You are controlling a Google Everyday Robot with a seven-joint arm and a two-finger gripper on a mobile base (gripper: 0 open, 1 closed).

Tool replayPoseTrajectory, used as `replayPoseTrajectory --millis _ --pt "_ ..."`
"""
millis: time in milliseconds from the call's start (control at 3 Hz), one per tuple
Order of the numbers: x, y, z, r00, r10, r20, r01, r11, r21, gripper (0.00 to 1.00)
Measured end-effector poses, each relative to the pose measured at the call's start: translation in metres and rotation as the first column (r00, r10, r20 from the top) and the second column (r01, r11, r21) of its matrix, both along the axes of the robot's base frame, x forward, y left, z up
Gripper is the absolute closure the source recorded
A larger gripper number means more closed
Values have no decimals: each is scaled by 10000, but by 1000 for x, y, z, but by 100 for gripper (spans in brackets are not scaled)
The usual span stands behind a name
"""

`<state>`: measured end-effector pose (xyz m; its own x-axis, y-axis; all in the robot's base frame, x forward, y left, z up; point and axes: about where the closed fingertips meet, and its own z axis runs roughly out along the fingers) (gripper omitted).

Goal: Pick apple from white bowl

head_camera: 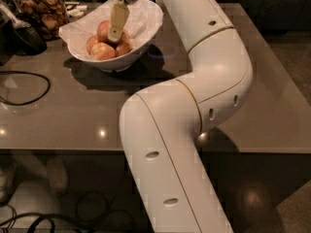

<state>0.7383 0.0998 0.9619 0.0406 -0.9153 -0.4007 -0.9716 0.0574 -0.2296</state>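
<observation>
The white bowl (pixel 146 21) with a wavy rim stands at the back left of the brown table. It holds several apples. The reddest apple (pixel 102 30) lies at the back of the pile, with paler apples (pixel 103 52) in front of it. My gripper (pixel 114 35) reaches down into the bowl from above, its tip right beside the red apple and over the pile. My white arm crosses the middle of the view and hides part of the table.
A glass jar of brown snacks (pixel 41 9) stands left of the bowl. A dark object (pixel 22 35) lies in front of it. A black cable (pixel 29 92) loops on the table's left. The table's front edge (pixel 58 150) runs across; cables lie on the floor below.
</observation>
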Motion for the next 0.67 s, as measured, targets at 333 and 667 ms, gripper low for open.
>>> replayPoseTrajectory --millis 333,667 --pt "2 -5 -4 10000 -81 -10 81 9999 -148 25" --pt "4 -11 -1 9998 -175 132 179 9994 -308 25"
